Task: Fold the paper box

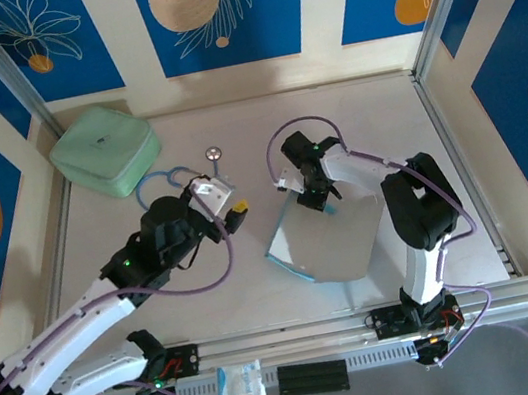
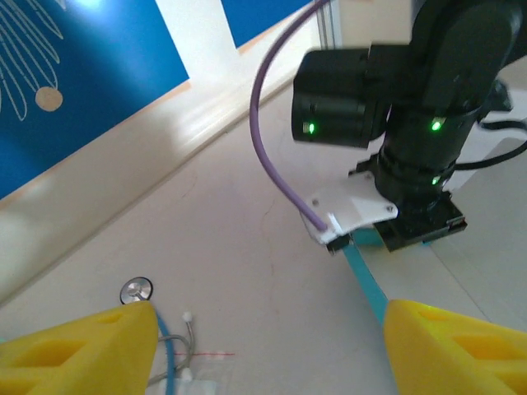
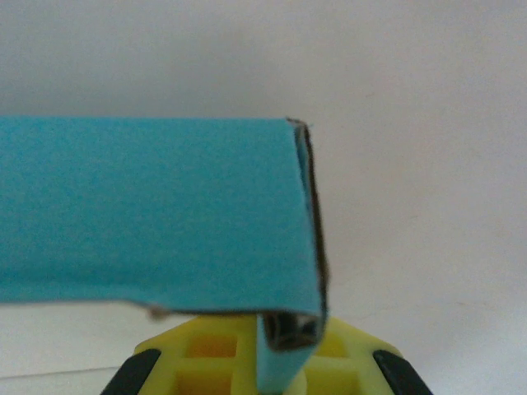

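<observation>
Beige table (image 1: pixel 371 109), blue walls (image 1: pixel 287 31), paper box (image 1: pixel 327 243)

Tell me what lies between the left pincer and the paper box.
Nothing: in the top view, the stretch of table between the open left pincer and the paper box is bare.

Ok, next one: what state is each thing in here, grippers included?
paper box: partly folded, far edge raised, the rest on the table.
right gripper: shut on the paper box's edge.
left gripper: open, holding nothing, apart from the box.
mint-green case: closed, lying at the far left corner.
stethoscope: lying loose on the table.
clear packet: lying flat at the near rail.
</observation>
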Available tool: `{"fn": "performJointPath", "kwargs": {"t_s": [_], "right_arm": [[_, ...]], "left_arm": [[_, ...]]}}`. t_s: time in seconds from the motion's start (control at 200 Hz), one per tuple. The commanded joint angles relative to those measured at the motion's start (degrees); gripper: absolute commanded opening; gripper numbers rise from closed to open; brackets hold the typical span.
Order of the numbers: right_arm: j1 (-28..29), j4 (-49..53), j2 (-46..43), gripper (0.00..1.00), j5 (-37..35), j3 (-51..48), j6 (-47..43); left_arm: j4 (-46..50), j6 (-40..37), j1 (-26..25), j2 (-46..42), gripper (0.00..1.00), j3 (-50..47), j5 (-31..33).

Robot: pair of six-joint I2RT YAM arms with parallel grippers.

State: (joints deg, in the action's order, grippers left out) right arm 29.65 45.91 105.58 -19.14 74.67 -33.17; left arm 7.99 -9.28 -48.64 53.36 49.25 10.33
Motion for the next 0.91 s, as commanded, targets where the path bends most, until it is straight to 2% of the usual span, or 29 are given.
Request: {"fn": "performJointPath", "kwargs": {"t_s": [0.0, 0.18, 0.405, 0.515, 0.61, 0.9], "right_arm": [[2.03, 9.98, 4.61, 0.0, 1.52, 2.77, -9.55], [4.43, 9.58, 12.31, 0.0, 3.11, 5.34, -10.87], [5.4, 7.24, 15.26, 0.0, 2.73, 4.82, -11.82], [5.89, 6.86, 17.15, 0.07, 1.01, 4.63, -10.86], [6.5, 5.17, 16.09, 0.14, -0.3, 3.82, -9.35], [6.64, 3.04, 9.43, 0.24, -2.13, 2.55, -8.93]], "left_arm": [[4.08, 5.93, -0.05, -1.95, 0.73, -2.41, -1.3], [2.38, 6.74, -0.05, -4.16, 0.74, -5.31, -1.62], [1.64, 9.77, 0.04, -4.5, 0.74, -6.14, -0.73], [4.41, 12.87, 0.04, -5.14, 0.75, -5.39, 0.14], [5.87, 14.14, 0.04, -6.5, 0.76, -5.92, 1.15], [8.53, 13.4, 0.12, -7.18, 0.78, -4.79, 3.09]]}}
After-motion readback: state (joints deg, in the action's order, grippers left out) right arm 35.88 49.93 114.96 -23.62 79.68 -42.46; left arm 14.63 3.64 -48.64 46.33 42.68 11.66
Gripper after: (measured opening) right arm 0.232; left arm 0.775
